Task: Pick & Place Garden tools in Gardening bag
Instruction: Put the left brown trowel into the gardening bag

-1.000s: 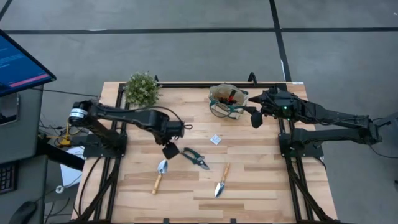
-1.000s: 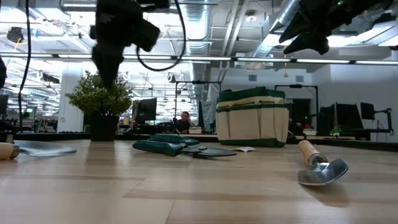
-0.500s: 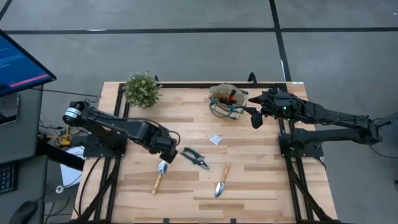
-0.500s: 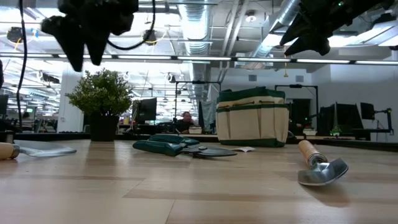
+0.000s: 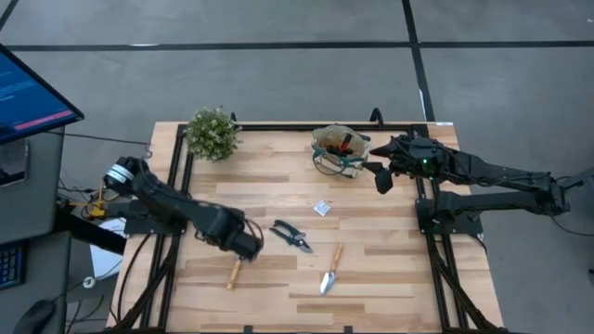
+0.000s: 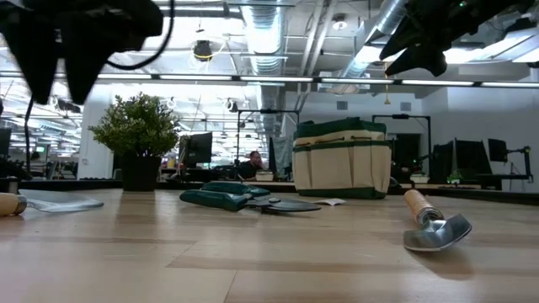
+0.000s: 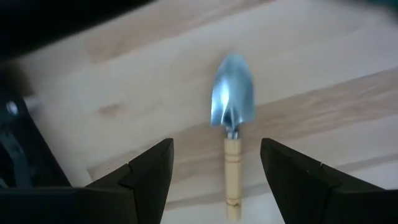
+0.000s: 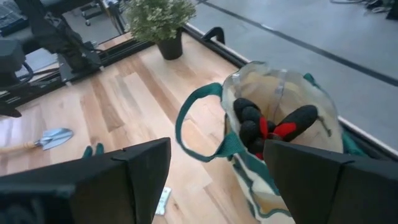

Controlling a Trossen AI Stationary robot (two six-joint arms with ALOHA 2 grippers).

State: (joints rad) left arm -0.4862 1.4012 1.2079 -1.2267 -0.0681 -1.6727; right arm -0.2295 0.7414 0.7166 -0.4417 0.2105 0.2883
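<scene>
My left pincer (image 7: pixel 214 163), fingers spread, hangs over the silver trowel (image 7: pixel 232 124) with its ringed wooden handle on the plank table (image 5: pixel 390 269). The right wrist view reveals the red-and-black item (image 8: pixel 272 126) inside the fabric gardening bag (image 8: pixel 292 168); right pincer (image 8: pixel 214 171) spread beside it.

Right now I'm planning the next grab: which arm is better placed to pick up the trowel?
Left. The left gripper hangs open right above the trowel, which lies between its fingers. The right gripper waits beside the bag.
</scene>
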